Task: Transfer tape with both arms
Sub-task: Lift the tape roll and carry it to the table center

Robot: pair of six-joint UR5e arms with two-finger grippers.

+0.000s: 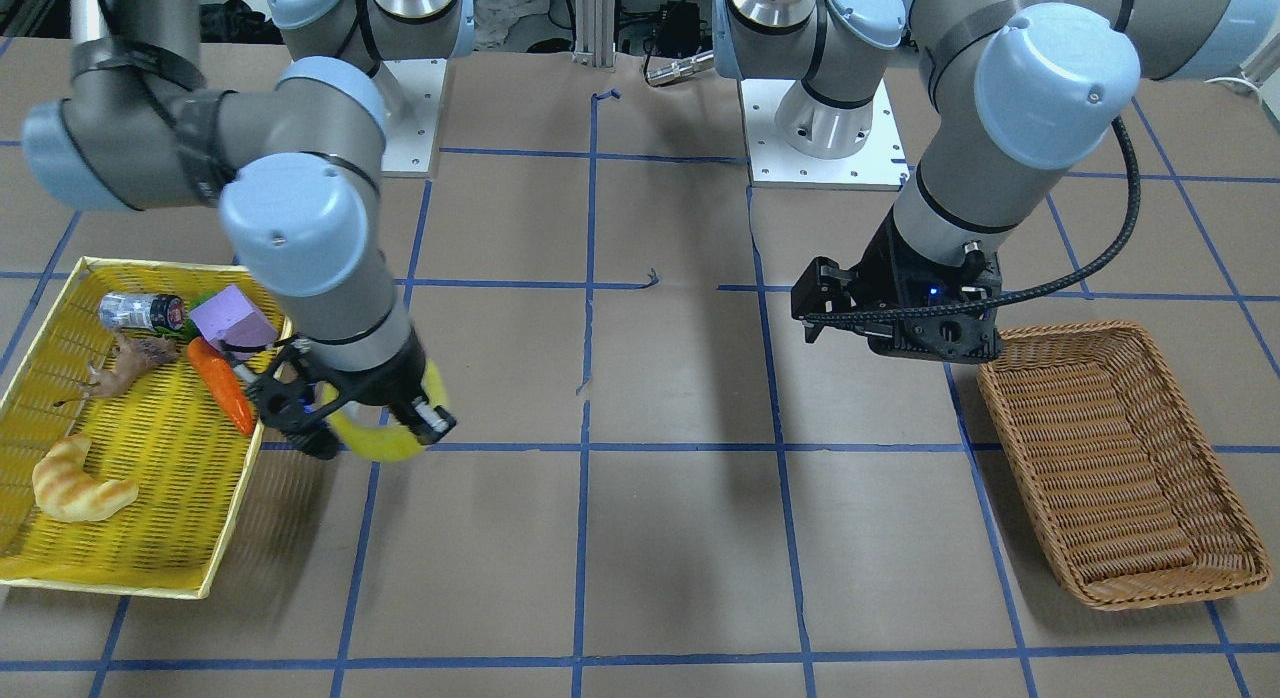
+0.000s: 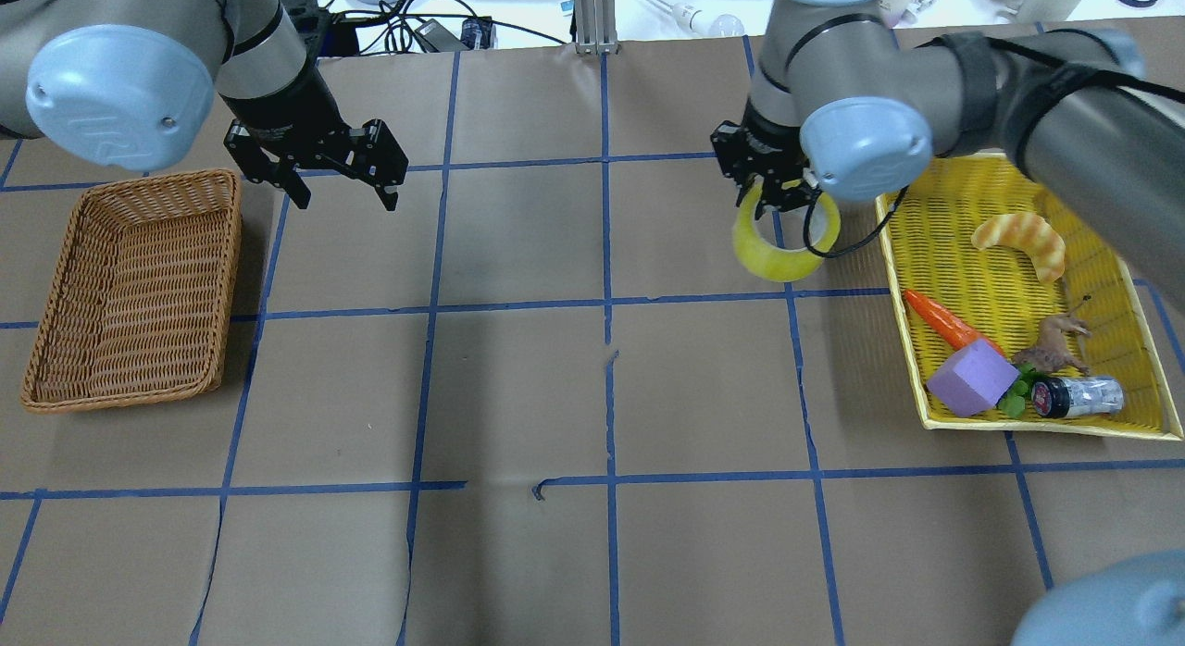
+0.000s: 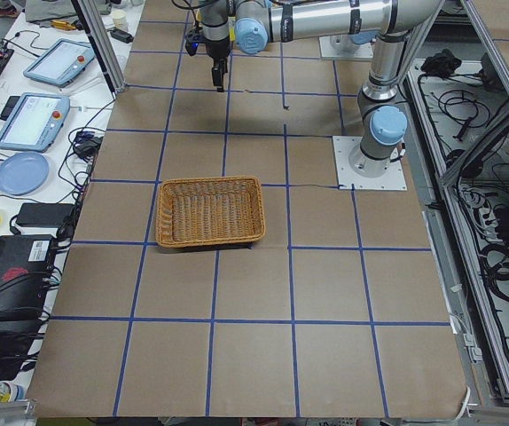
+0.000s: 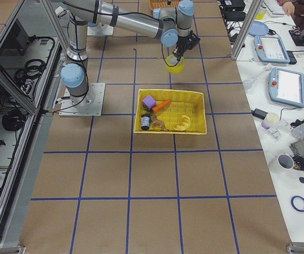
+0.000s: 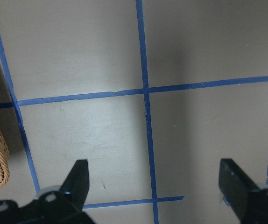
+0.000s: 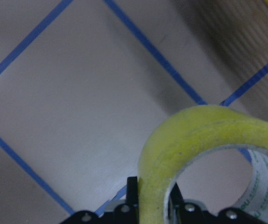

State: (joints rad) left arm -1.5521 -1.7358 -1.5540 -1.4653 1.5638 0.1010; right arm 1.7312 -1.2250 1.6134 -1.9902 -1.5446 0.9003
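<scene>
The tape (image 2: 783, 255) is a yellow ring hanging from my right gripper (image 2: 776, 200), which is shut on its rim. It is held above the table, just outside the yellow tray's inner edge. It also shows in the front view (image 1: 388, 442) and fills the right wrist view (image 6: 194, 135), with the finger pads (image 6: 133, 196) clamped across its wall. My left gripper (image 2: 345, 200) is open and empty, hovering over bare table beside the wicker basket. Its fingers (image 5: 80, 177) stand wide apart in the left wrist view.
A yellow mesh tray (image 2: 963, 257) on my right holds a croissant (image 2: 1023, 239), an orange toy carrot (image 2: 944, 322), a purple block (image 2: 972, 379), a toy animal (image 2: 1055, 345) and a small bottle (image 2: 1078, 396). A brown wicker basket (image 2: 222, 285) stands on my left.
</scene>
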